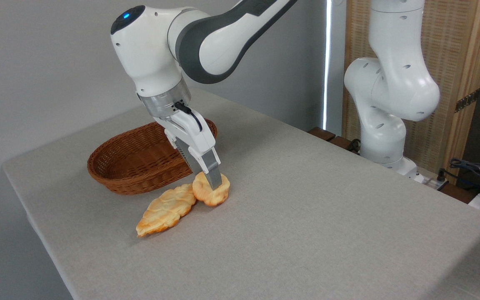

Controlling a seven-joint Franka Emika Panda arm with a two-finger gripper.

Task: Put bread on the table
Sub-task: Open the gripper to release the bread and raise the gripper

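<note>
The bread (211, 193), a small round bun with a pale golden top and orange-brown edges, is down at the grey table (306, 216), just right of the long pastry's far tip. My gripper (214, 184) reaches down from the upper left, tilted, and is opening to let go of the bun; one finger (211, 168) shows in front and the other is hidden behind it. The bun looks to be touching the cloth, in front of the basket.
A brown oval wicker basket (140, 160) stands behind the bun with nothing showing inside. A long braided leaf-shaped pastry (166, 210) lies on the table, its tip touching or nearly touching the bun. The arm's base (383, 125) stands at the back right.
</note>
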